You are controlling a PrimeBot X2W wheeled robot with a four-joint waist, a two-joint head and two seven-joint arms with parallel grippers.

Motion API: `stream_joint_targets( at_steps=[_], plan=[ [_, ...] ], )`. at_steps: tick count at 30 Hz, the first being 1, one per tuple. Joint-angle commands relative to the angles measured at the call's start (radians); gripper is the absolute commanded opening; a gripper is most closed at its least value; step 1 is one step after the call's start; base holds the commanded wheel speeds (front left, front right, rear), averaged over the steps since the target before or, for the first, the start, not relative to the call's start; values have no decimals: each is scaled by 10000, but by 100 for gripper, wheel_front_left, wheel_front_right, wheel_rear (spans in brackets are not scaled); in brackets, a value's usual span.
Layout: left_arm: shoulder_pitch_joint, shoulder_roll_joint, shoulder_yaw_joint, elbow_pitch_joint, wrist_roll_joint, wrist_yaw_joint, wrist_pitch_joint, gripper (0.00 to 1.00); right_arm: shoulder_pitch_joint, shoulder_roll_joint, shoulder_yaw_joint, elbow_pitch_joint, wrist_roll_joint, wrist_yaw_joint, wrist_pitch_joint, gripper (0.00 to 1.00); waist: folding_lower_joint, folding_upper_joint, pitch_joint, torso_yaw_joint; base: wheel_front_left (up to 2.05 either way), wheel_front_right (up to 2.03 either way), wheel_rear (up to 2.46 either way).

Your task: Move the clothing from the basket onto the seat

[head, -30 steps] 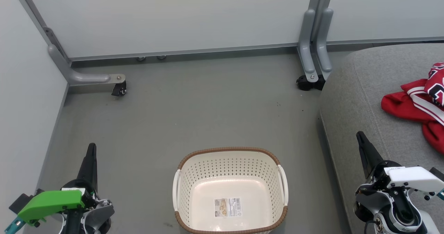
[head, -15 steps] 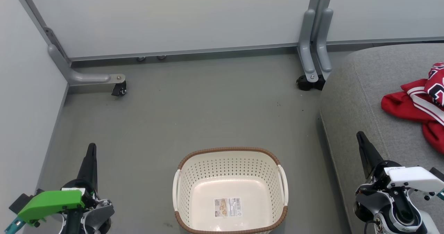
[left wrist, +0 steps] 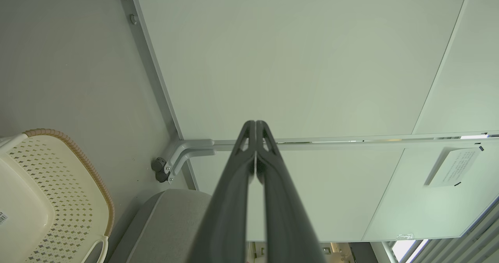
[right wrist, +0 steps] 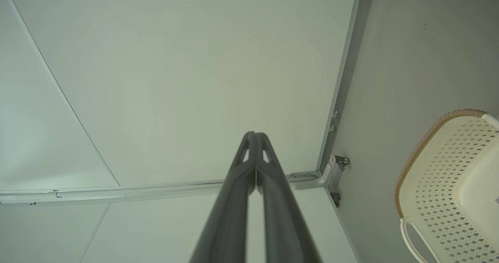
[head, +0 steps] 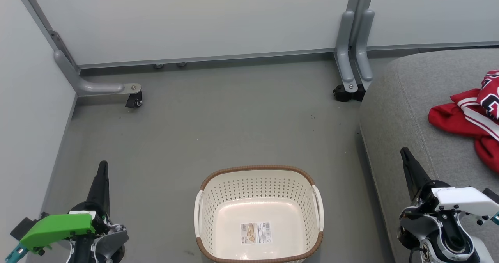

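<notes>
The cream basket (head: 259, 177) with a brown rim stands on the floor at the bottom centre, holding nothing but a label sticker (head: 256, 232). Red clothing (head: 469, 120) with white-striped trim lies in a heap on the grey seat (head: 405, 111) at the right edge. My left gripper (head: 103, 167) is shut and holds nothing, low at the left, well apart from the basket. My right gripper (head: 404, 152) is shut too, over the seat's front edge. Each wrist view shows fingertips pressed together: left gripper (left wrist: 255, 123), right gripper (right wrist: 255, 135), with the basket (left wrist: 58, 185) (right wrist: 440, 165) off to one side.
Pale partition panels (head: 202, 17) wall the area at the back and left. Their grey feet with castors (head: 134, 99) (head: 348, 93) stick out onto the grey floor (head: 218, 126). A paper notice (left wrist: 454, 167) hangs on a panel.
</notes>
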Motion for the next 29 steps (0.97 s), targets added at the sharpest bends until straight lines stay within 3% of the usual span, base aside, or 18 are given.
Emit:
stream_joint_targets(
  at_steps=[1,29],
  plan=[
    [-110,-3,18,6,-22,-52,37,0,-76,-5,-31,20,-42,4,30,0,0,-1,0,0,0,0,0],
    [-110,-2,17,5,-15,-52,36,0,-80,29,-76,22,-93,4,69,0,0,-1,0,0,0,0,0]
  ],
)
